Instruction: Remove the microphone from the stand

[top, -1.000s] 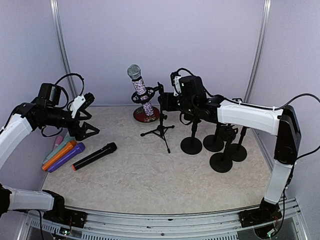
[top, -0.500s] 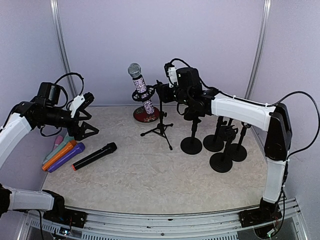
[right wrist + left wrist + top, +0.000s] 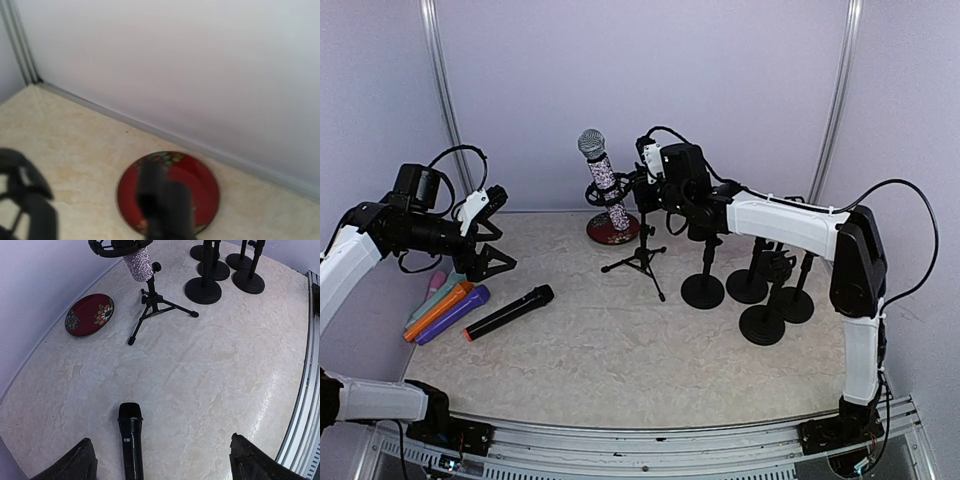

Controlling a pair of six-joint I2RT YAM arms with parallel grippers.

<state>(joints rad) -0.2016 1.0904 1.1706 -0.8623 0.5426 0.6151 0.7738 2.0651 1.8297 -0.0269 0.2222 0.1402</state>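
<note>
Hovering beside microphone (image 3: 604, 180): right end effector (image 3: 638, 188)

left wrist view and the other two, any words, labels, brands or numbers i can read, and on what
No text can be read in any view.
Black microphone: a small pale label on its body, too small to read.
Red plate: flower pattern only, no words.
Glitter microphone on the stand: no lettering visible.
</note>
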